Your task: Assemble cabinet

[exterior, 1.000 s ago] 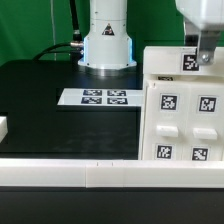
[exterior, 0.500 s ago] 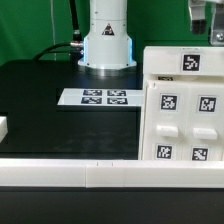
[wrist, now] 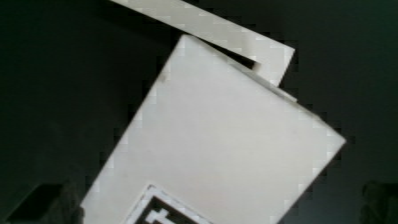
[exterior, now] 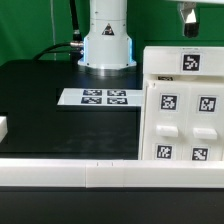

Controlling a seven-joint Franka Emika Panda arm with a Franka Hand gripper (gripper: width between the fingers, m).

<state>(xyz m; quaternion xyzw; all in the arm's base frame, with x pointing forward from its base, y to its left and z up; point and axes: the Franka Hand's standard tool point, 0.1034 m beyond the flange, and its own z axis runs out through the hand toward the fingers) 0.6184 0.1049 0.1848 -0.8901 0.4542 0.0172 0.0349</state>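
The cabinet (exterior: 180, 110) is the big white box at the exterior view's right, with several black-and-white tags on its faces. My gripper (exterior: 190, 12) hangs above its back top edge, apart from it, at the top border of the view. In the wrist view the cabinet's white face (wrist: 231, 140) runs slanting through the middle of the picture, with a tag corner low down. My gripper (wrist: 214, 212) shows only as dark fingers (wrist: 43, 206) at the picture's lower corners, wide apart, with nothing held between them.
The marker board (exterior: 100, 97) lies on the black table left of the cabinet. The robot's white base (exterior: 106, 40) stands behind it. A small white block (exterior: 3, 128) sits at the left edge. A long white rail (exterior: 100, 176) runs along the front.
My gripper has turned partway round above the cabinet, hardly rising, and is still at the top border of the exterior view. The cabinet has not moved.
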